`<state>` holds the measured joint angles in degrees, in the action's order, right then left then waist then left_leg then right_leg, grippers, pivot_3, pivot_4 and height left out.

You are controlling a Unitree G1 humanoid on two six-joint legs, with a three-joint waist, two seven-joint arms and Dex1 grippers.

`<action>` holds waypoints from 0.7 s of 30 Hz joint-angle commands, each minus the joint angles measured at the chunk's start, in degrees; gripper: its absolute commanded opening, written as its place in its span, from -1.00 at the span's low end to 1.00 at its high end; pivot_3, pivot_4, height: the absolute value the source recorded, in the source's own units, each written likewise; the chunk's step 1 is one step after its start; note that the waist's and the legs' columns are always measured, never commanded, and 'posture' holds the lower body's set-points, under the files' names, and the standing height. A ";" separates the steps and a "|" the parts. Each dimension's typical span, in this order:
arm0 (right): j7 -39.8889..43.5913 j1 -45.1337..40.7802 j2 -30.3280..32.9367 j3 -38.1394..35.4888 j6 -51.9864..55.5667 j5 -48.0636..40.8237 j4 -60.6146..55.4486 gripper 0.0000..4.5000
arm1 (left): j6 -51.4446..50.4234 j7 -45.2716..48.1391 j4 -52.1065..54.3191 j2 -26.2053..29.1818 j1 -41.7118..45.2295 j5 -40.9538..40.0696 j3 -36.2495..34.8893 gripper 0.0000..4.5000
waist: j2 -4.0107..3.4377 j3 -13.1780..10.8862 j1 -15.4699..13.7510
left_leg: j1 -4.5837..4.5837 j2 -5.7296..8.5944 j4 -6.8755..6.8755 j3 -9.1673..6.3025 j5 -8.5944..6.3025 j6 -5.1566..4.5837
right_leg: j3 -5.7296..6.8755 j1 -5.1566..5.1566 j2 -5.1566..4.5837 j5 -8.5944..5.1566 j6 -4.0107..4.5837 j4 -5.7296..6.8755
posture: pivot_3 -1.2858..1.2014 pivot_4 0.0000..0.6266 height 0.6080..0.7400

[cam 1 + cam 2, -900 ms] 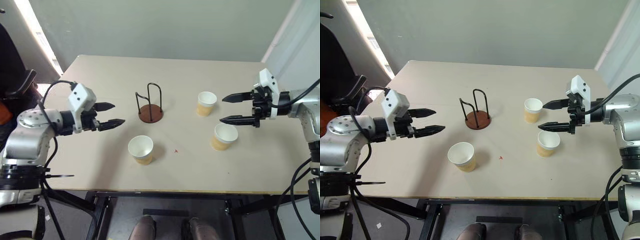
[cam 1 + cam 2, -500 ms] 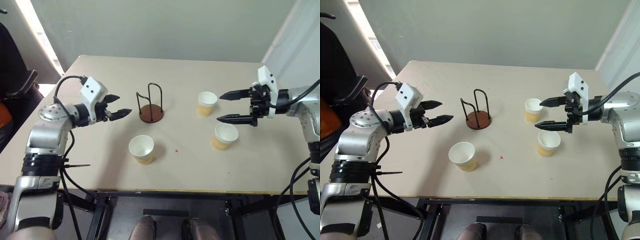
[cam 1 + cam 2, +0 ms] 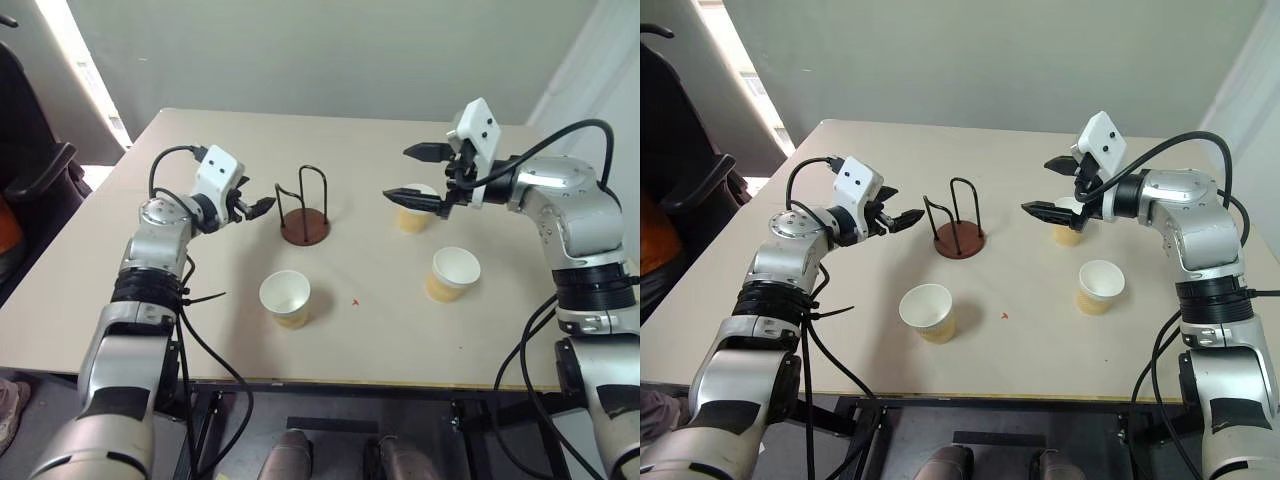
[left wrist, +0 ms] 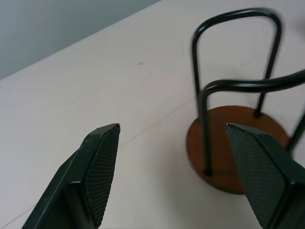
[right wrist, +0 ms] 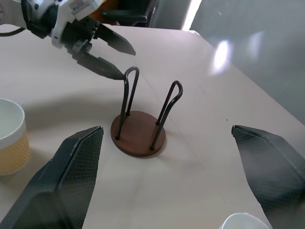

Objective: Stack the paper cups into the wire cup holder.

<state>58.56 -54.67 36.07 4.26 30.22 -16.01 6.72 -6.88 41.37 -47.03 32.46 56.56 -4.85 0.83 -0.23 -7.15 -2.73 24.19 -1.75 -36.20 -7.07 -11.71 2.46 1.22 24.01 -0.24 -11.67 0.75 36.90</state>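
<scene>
On the beige table [image 3: 200,330] the wire cup holder [image 3: 303,212] stands a little left of centre, its reddish-brown disc flat on the top and its two black wire loops upright and empty. Taking the holder as the middle of a clock, the left gripper [image 3: 262,206] sits at nine o'clock, just beside the nearer loop but not touching it, its two black fingers spread apart with nothing between them; from its own wrist the holder [image 4: 238,143] shows close ahead on the right, partly behind the right finger. The three paper cups are all upright and loose on the table, none in the holder. One cup [image 3: 285,298] stands at about six o'clock from the holder, near the front edge. A second cup [image 3: 414,210] is at three o'clock, and the right gripper [image 3: 410,173] hovers just over it, jaws wide, holding nothing, its lower fingertip crossing in front of the cup's rim; whether it touches the rim I cannot tell. The third cup [image 3: 452,273] stands at roughly four o'clock, further right and nearer the front, apart from the second.
</scene>
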 commanded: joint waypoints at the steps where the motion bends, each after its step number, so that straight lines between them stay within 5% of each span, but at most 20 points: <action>1: -0.85 -0.56 0.47 -1.53 0.00 -0.55 -2.42 1.00 | 2.50 0.01 -4.20 -1.67 3.09 -0.59 -1.75 0.68 | 0.00 0.00 -0.12 | 0.01 0.00 0.00 0.00 0.00 0.00 | 0.00 0.00 0.00 0.00 0.00 0.00 | 0.03 -0.52 1.00; 15: -2.98 1.30 1.69 -2.52 1.40 -0.67 -4.98 1.00 | 8.34 -1.22 -15.95 -5.45 9.39 0.27 -3.45 0.68 | 0.01 0.00 -0.24 | 0.00 0.00 -0.04 0.05 0.08 -0.01 | 0.00 0.00 0.02 0.03 -0.07 0.04 | 0.03 -0.52 1.00; 18: -3.64 1.86 1.62 -2.83 1.89 -0.71 -5.56 1.00 | 8.80 -0.28 -17.16 -6.39 10.45 0.34 -3.37 0.44 | 0.01 0.00 -0.27 | 0.00 0.01 -0.05 0.07 0.08 -0.01 | 0.00 -0.01 0.02 0.03 -0.08 0.03 | 0.03 -0.52 1.00; 21: -4.02 2.26 1.88 -3.12 2.31 -0.86 -6.16 1.00 | 8.94 -0.22 -17.65 -6.47 10.61 0.64 -3.37 -0.02 | 0.01 0.00 -0.26 | 0.01 0.01 -0.06 0.09 0.08 -0.01 | 0.00 -0.01 0.02 0.04 -0.11 0.03 | 0.03 -0.52 1.00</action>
<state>55.15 -52.03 36.93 3.37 32.59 -16.08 3.22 0.89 41.14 -65.20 25.51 65.14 -4.49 -1.68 -0.22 -7.15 -2.99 24.19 -1.75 -36.26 -6.98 -11.63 2.46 1.22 24.01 -0.21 -11.63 0.64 36.93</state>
